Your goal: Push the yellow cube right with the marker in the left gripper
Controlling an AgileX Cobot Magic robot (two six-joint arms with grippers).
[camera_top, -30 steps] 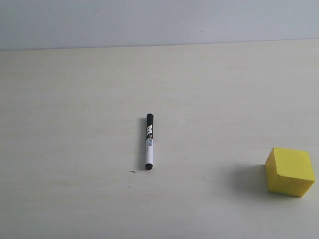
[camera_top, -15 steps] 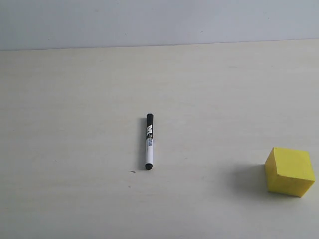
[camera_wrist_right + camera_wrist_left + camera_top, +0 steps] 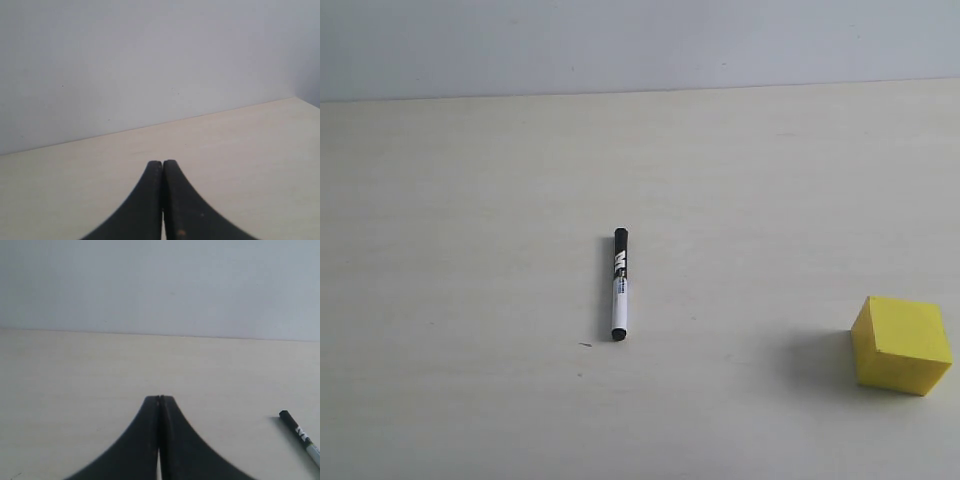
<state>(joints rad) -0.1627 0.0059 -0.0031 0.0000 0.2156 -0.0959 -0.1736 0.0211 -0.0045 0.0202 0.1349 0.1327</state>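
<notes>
The marker (image 3: 619, 285) lies flat on the pale table near the middle of the exterior view, black cap pointing away, nothing holding it. Its cap end also shows in the left wrist view, marker (image 3: 300, 436), off to one side of my left gripper (image 3: 160, 398), which is shut with nothing between its fingers. The yellow cube (image 3: 901, 345) sits at the lower right of the exterior view, well apart from the marker. My right gripper (image 3: 162, 162) is shut and empty over bare table. Neither gripper appears in the exterior view.
The pale wooden table (image 3: 470, 250) runs back to a plain grey wall (image 3: 620, 40). A tiny dark speck (image 3: 585, 346) lies just left of the marker's near end.
</notes>
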